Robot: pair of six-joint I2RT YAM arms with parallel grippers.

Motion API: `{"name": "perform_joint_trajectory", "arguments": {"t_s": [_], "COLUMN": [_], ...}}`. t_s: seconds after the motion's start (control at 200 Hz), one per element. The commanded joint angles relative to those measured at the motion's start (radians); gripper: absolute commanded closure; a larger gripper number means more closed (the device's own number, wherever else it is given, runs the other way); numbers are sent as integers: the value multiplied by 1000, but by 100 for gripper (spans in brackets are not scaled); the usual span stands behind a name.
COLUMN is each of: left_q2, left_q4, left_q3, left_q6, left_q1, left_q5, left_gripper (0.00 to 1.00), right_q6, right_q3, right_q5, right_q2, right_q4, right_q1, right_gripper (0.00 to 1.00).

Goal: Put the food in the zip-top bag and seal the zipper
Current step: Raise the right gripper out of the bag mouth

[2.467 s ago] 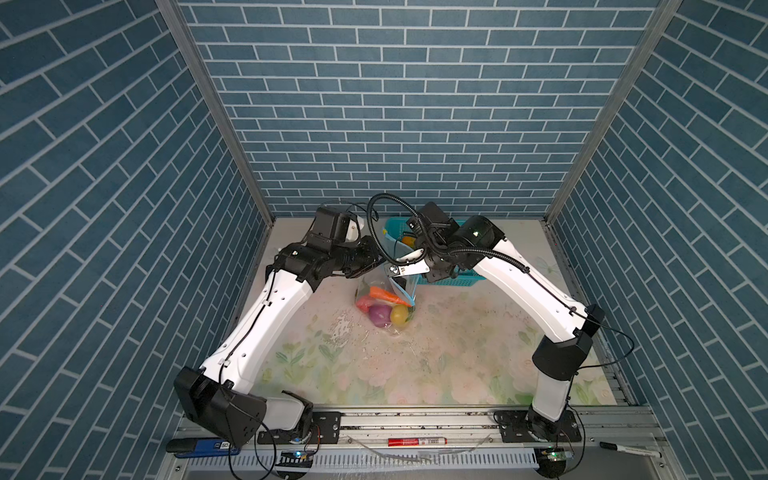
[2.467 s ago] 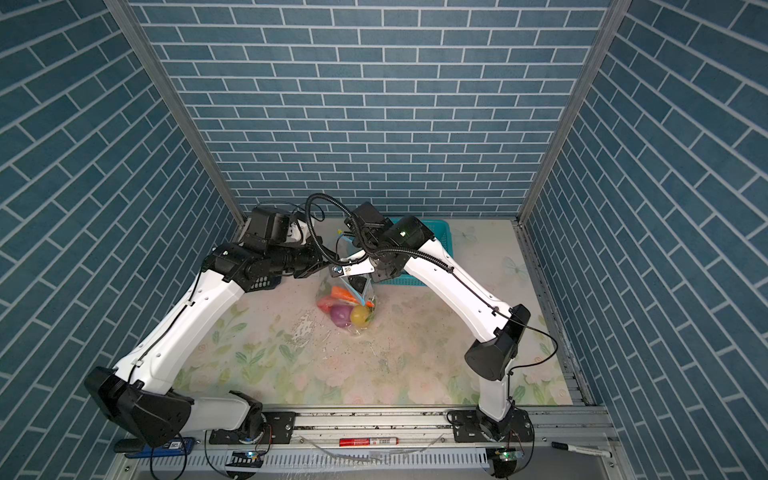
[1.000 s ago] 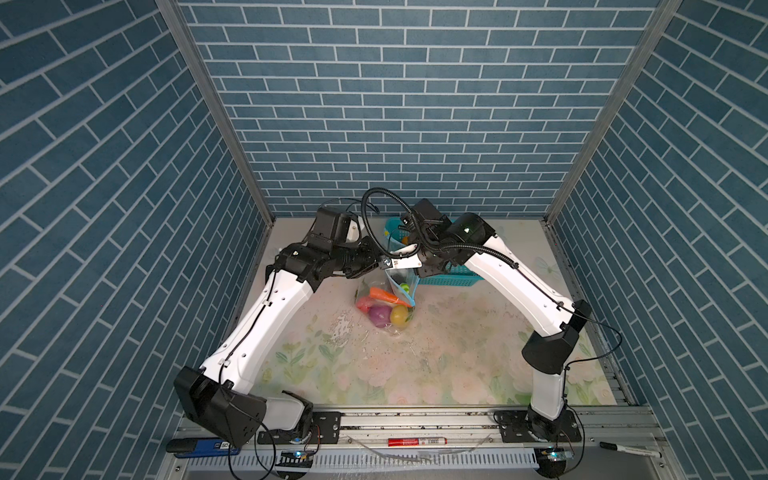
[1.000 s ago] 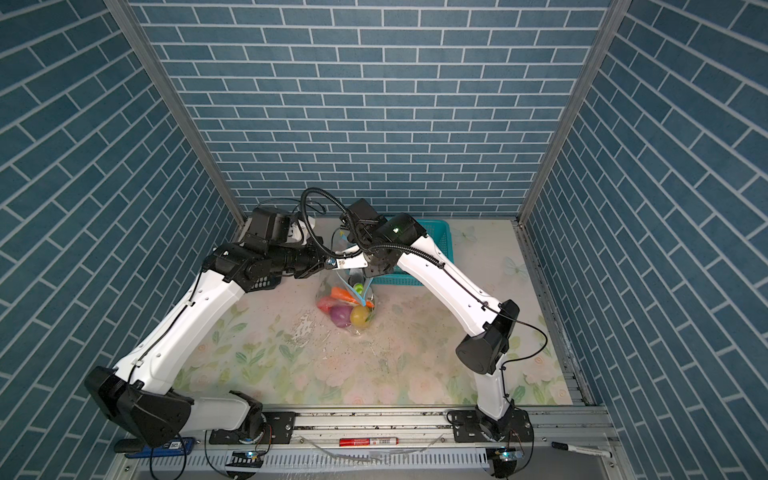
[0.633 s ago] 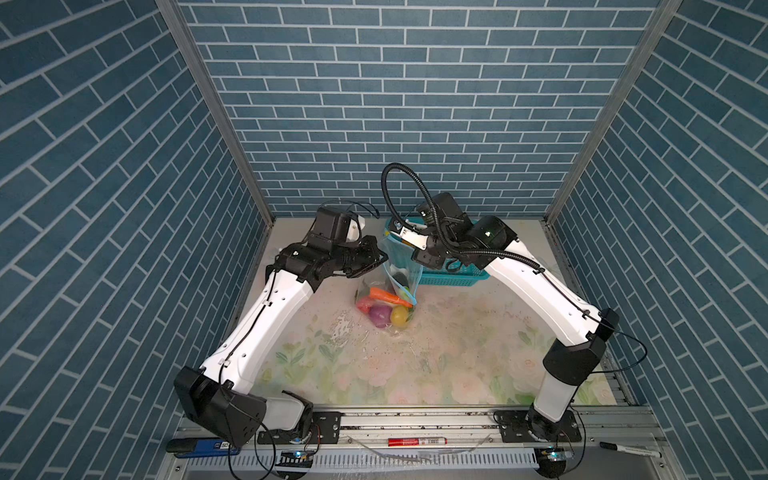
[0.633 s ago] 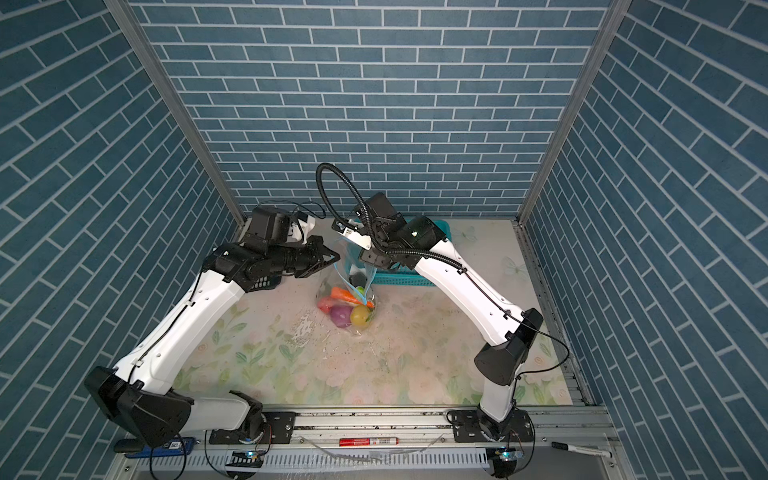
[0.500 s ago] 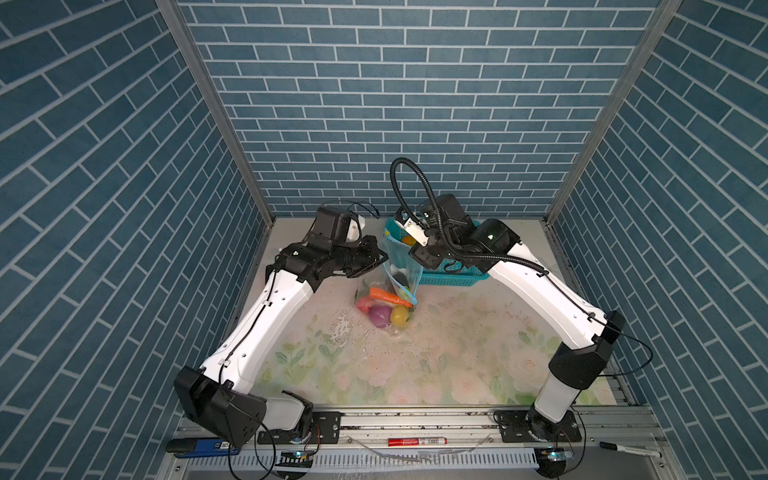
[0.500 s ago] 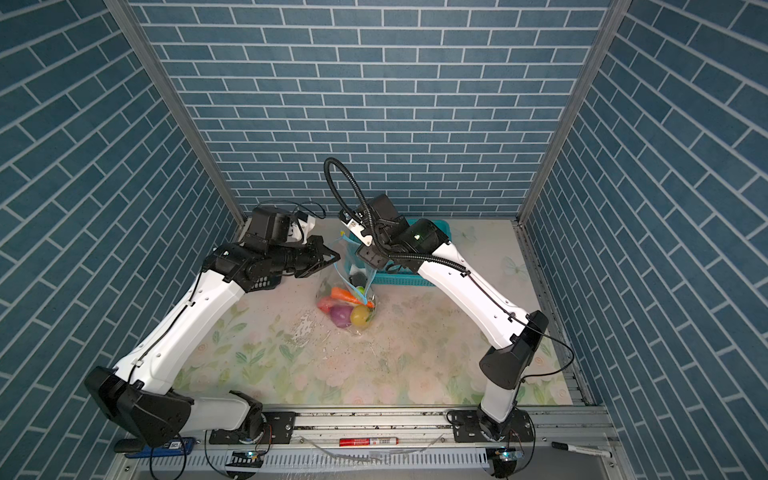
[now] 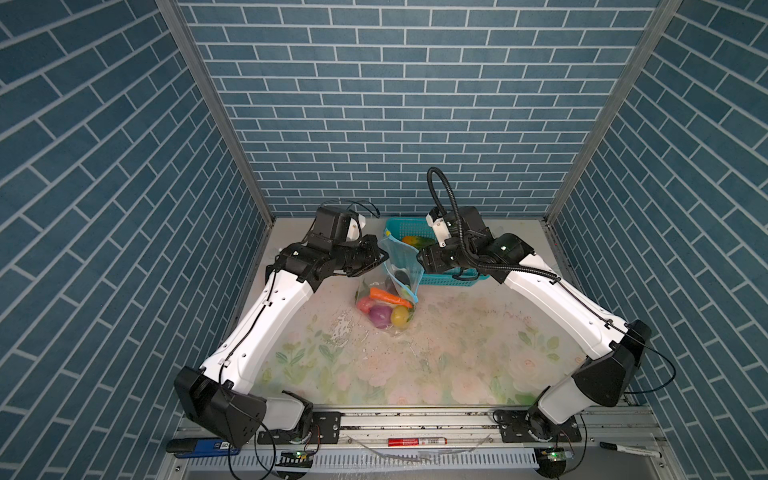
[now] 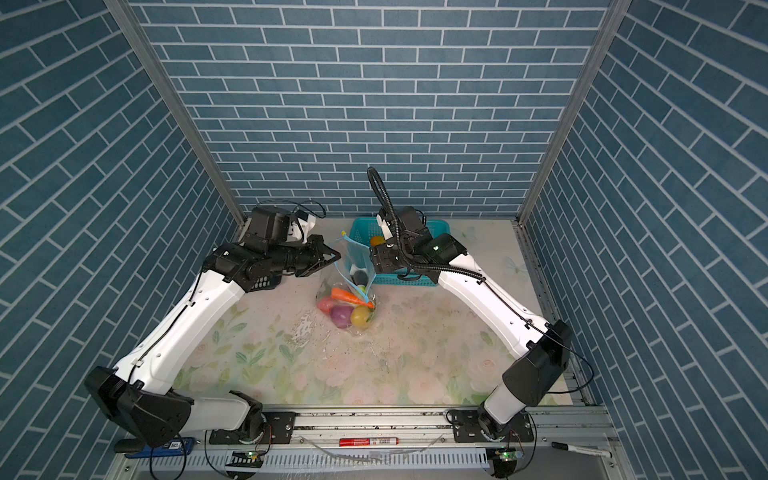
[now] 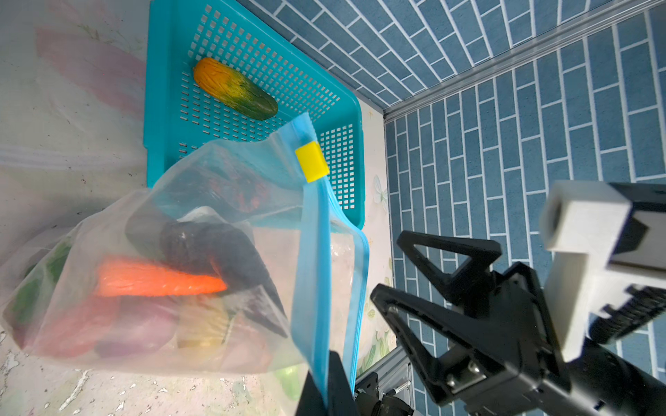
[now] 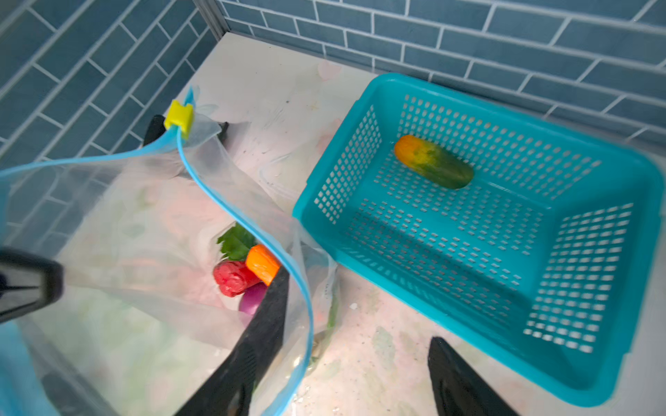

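Obs: left gripper clamped on zip-top bag rim, mouth held up beside basket. Nearer arm: right gripper, jaws spread, holding nothing. Target: cucumber-like piece inside basket near far wall, long axis diagonal.

Six toy foods, one zip-top bag, one teal basket.

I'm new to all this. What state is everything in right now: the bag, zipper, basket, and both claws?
zip-top bag, top held up, mouth open, several toy foods inside
zipper, unsealed, yellow slider at one end
basket, holds only the cucumber-like piece
left gripper, shut on the bag's rim
right gripper, open, gripping nothing
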Motion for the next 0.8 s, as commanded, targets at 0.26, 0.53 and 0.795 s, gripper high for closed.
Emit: {"name": "perform_joint_trajectory", "arguments": {"t_s": [0.26, 0.53, 0.795], "left_q2": [-6, 1, 2], "left_q4": [34, 48, 49], "left_q3": [-11, -27, -19], "left_q6": [13, 16, 12], "left_q1": [-4, -3, -3], "left_q5": [10, 9, 6], "left_gripper": [100, 100, 100], "right_q6": [209, 235, 237], "right_q3": [-9, -32, -31], "right_q5": [-179, -196, -200], "right_q2": [13, -2, -18], "right_q4": [43, 73, 75], "right_q1": [-7, -11, -12], "right_gripper": [56, 82, 96]}}
